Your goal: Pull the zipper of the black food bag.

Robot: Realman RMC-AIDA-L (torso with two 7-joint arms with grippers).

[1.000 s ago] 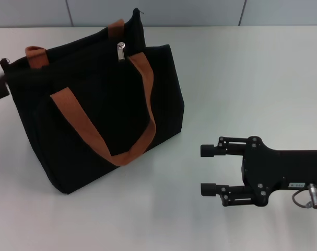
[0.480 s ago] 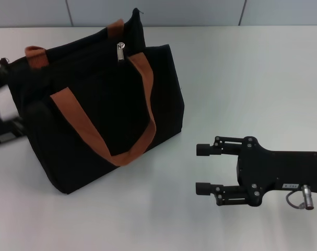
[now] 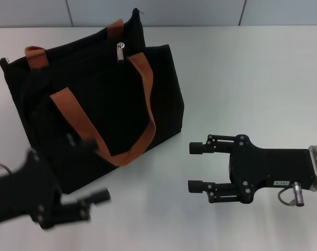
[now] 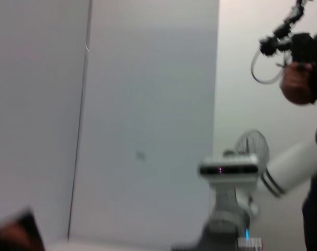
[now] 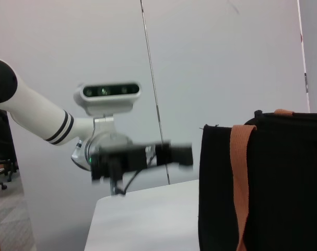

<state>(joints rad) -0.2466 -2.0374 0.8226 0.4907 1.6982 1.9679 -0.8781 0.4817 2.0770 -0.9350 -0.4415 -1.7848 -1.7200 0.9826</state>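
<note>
From the head view, the black food bag point(image 3: 95, 104) stands upright on the white worktop point(image 3: 242, 78), toward the robot's left and far side; one brown-orange handle droops over the near face; the zipper point(image 3: 120, 52) shows as a small silver tab hanging at the top edge near the bag's right end, with the zip line itself too dark to trace. The left hand point(image 3: 90, 172) sits low at the near left, smeared by motion, its body partly cut off by the picture's edge; two fingers stand apart, one overlapping the bag's lower near corner, though whether it touches the fabric cannot be told. The right hand point(image 3: 196, 167) hovers over bare worktop to the right of the bag, well apart from it, fingers spread wide and pointing toward the bag, holding nothing.

The left wrist view shows mostly pale wall point(image 4: 121, 104); the right arm's wrist camera point(image 4: 229, 170) and a white arm segment appear blurred; a dark shape at one corner is too cut off to name.

The right wrist view shows one end of the bag point(image 5: 268, 183) with an orange strap, its lower part cut off; beyond it the left hand point(image 5: 187, 155) appears blurred, and the zipper is not visible here.
</note>
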